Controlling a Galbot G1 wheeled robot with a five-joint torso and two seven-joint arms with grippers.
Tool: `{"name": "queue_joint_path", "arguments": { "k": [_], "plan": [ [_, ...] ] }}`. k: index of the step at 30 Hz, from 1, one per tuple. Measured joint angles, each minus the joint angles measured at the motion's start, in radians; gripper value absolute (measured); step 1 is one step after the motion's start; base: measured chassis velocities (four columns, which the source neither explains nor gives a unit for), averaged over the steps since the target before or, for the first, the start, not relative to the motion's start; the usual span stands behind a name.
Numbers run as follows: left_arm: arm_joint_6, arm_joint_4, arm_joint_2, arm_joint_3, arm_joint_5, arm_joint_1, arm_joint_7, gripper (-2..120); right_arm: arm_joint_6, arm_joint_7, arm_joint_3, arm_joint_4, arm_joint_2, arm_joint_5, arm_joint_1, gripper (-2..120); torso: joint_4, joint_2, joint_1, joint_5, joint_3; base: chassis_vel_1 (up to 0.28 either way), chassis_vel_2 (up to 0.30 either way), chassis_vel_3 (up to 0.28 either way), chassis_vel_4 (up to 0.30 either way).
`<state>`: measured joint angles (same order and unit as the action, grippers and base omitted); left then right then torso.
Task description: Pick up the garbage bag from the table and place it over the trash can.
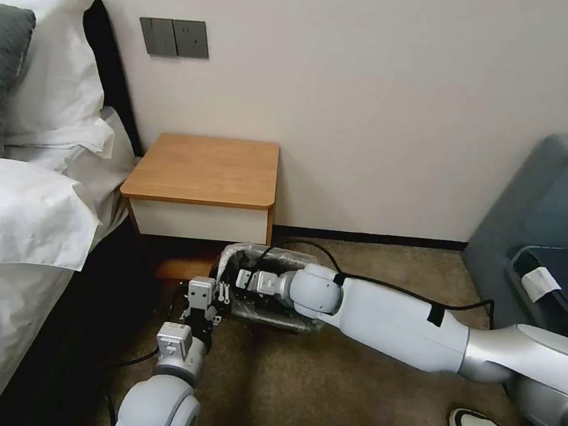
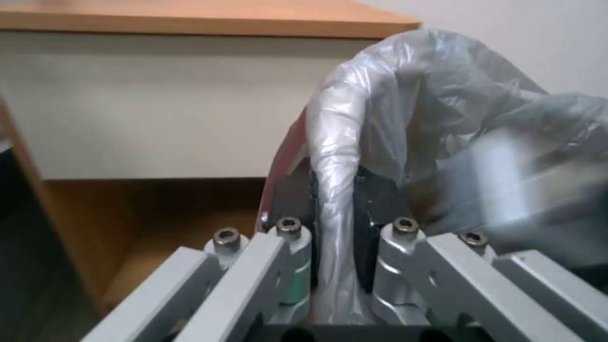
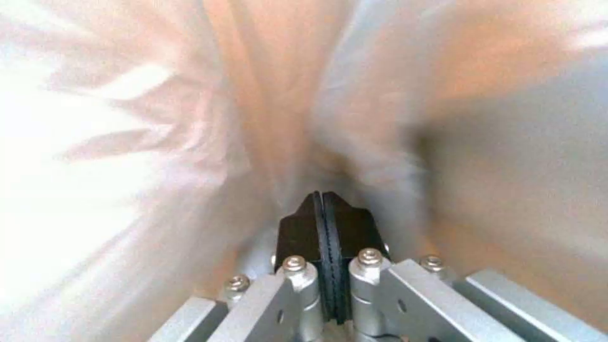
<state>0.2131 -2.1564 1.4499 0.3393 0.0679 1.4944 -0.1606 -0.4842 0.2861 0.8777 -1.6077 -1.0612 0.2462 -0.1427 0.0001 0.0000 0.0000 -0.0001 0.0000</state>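
Garbage bag (image 1: 248, 253) draped over trash can (image 1: 267, 316) held up off floor, near side of tabletop (image 1: 206, 169); left gripper (image 2: 334, 202) clamps bagged rim; right gripper (image 3: 328, 223) inside bag, pads together, apparently pinching nothing.

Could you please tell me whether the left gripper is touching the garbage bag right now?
Touching. In the left wrist view, the left gripper has its pads closed on a fold of the garbage bag.

Orange-brown table (image 1: 204, 167) top with white drawer front, translucent grey garbage bag (image 2: 405, 109) edged pinkish-red, tan carpet (image 1: 320, 397), beige wall (image 1: 389, 89).
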Motion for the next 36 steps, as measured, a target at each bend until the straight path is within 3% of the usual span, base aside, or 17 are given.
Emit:
{"name": "queue_joint_path", "arguments": {
  "k": [4, 6, 8, 12, 13, 14, 16, 20, 21, 22, 23, 25, 26, 28, 34, 36],
  "plan": [
    [0.023, -0.001, 0.004, 0.012, 0.014, 0.002, -0.033, 7, 0.002, -0.003, -0.069, -0.106, 0.068, 0.011, -0.042, 0, 0.0, 0.0, 0.0, 0.0003, 0.0, 0.0, 0.0, 0.0, 0.0],
    [0.057, -0.006, 0.005, 0.024, 0.052, 0.005, -0.072, 7, 0.006, -0.005, -0.159, -0.213, 0.139, 0.019, -0.108, 0, 0.0, 0.0, 0.0, 0.0003, 0.0, 0.0, 0.0, 0.0, 0.0],
    [0.062, -0.008, 0.006, 0.025, 0.059, 0.005, -0.076, 7, 0.007, -0.005, -0.177, -0.23, 0.15, 0.021, -0.121, 0, 0.0, 0.0, 0.0, 0.0004, 0.0, 0.0, 0.0, 0.0, 0.0],
    [0.205, -0.062, 0.0, 0.035, 0.271, 0.005, -0.147, 7, 0.055, -0.063, -0.47, -0.427, 0.28, 0.051, -0.373, -2, -0.0005, 0.0, 0.0, 0.0003, 0.0, 0.0, 0.0, 0.0, 0.0],
    [0.205, -0.062, 0.0, 0.035, 0.271, 0.005, -0.147, 7, 0.055, -0.063, -0.47, -0.427, 0.28, 0.051, -0.373, -2, -0.0005, 0.0, 0.0, 0.0003, 0.0, 0.0, 0.0, 0.0, 0.0],
    [0.25, -0.075, 0.0, 0.039, 0.328, 0.005, -0.163, 7, 0.077, -0.111, -0.542, -0.467, 0.291, 0.071, -0.442, 0, -0.0009, 0.0, 0.0, 0.0004, 0.0, 0.0, 0.0, 0.0, 0.0],
    [0.302, -0.096, 0.005, 0.052, 0.374, 0.025, -0.177, 7, 0.127, -0.215, -0.631, -0.515, 0.278, 0.102, -0.536, 6, -0.0009, 0.0, 0.0, 0.0, 0.0, 0.0, 0.0, 0.0, 0.0],
    [0.338, -0.107, 0.008, 0.056, 0.398, 0.041, -0.185, 7, 0.179, -0.261, -0.689, -0.531, 0.247, 0.114, -0.605, 12, 0.0007, 0.0, 0.0, 0.0006, 0.0, 0.0, 0.0, 0.0, 0.0],
    [0.378, -0.108, 0.006, 0.057, 0.428, 0.038, -0.192, 7, 0.239, -0.266, -0.803, -0.547, 0.212, 0.106, -0.731, 20, 0.0007, 0.0, 0.0, -0.0002, 0.0, 0.0, 0.0, 0.0, 0.0],
    [0.396, -0.108, 0.003, 0.057, 0.446, 0.032, -0.193, 7, 0.276, -0.252, -0.886, -0.553, 0.189, 0.089, -0.822, 26, 0.0003, 0.0, 0.0, 0.0006, 0.0, 0.0, 0.0, 0.0, 0.0],
    [0.396, -0.108, 0.003, 0.057, 0.446, 0.032, -0.193, 7, 0.276, -0.252, -0.886, -0.553, 0.189, 0.089, -0.822, 26, 0.0003, 0.0, 0.0, 0.0006, 0.0, 0.0, 0.0, 0.0, 0.0],
    [0.408, -0.093, -0.005, 0.058, 0.48, 0.026, -0.192, 7, 0.347, -0.201, -1.01, -0.556, 0.158, 0.065, -0.958, 36, -0.0006, 0.0, 0.0, 0.0001, 0.0, 0.0, 0.0, 0.0, 0.0],
    [0.408, -0.093, -0.005, 0.058, 0.48, 0.026, -0.192, 7, 0.347, -0.201, -1.01, -0.556, 0.158, 0.065, -0.958, 36, -0.0006, 0.0, 0.0, 0.0001, 0.0, 0.0, 0.0, 0.0, 0.0],
    [0.408, -0.074, -0.01, 0.057, 0.501, 0.027, -0.186, 7, 0.402, -0.142, -1.093, -0.557, 0.13, 0.047, -1.069, 48, -0.0005, 0.0, 0.0, 0.0, 0.0, 0.0, 0.0, 0.0, 0.0],
    [0.405, -0.04, -0.009, 0.056, 0.507, 0.027, -0.187, 7, 0.453, -0.124, -1.126, -0.532, 0.069, 0.045, -1.158, 67, -0.0001, 0.0, 0.0, 0.0002, 0.0, 0.0, 0.0, 0.0, 0.0],
    [0.401, -0.026, -0.007, 0.055, 0.507, 0.029, -0.187, 7, 0.479, -0.121, -1.122, -0.516, 0.032, 0.039, -1.19, 78, -0.0001, 0.0, 0.0, 0.0001, 0.0, 0.0, 0.0, 0.0, 0.0]
  ]
}}
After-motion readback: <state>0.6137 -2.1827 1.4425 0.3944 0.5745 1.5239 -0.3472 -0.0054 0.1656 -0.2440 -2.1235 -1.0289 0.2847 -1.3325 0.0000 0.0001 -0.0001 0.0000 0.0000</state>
